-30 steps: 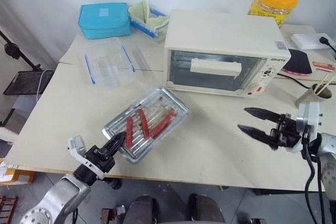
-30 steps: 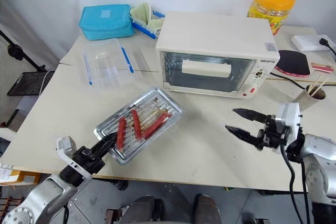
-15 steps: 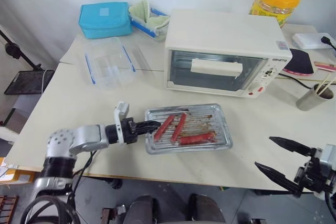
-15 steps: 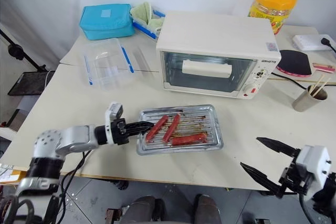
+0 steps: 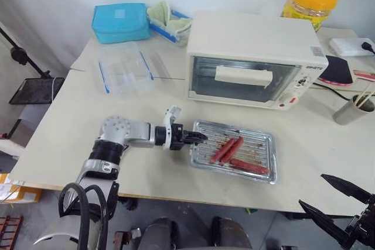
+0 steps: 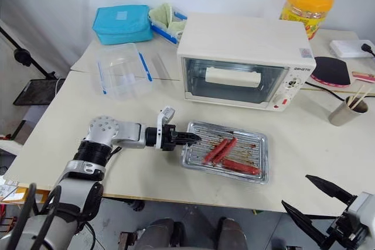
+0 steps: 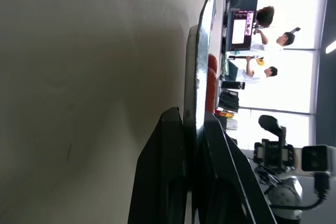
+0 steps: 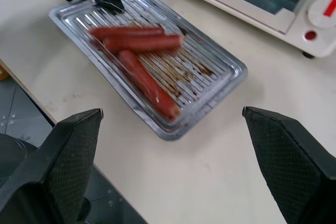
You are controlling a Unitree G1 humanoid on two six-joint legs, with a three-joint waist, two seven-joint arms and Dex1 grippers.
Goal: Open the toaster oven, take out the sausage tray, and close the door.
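Left eye view, centre: my left hand [image 5: 198, 138] pinches the sausage tray [image 5: 235, 157] rim, apparently resting on the bench [image 5: 70, 121]; right hand [image 5: 338, 205] spread wide.

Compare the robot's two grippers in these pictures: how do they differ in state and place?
The left gripper is shut on the sausage tray, pinching its rim; the right gripper is open and holds nothing. The left is over the table; the right hangs off its near edge. Both have two black fingers.
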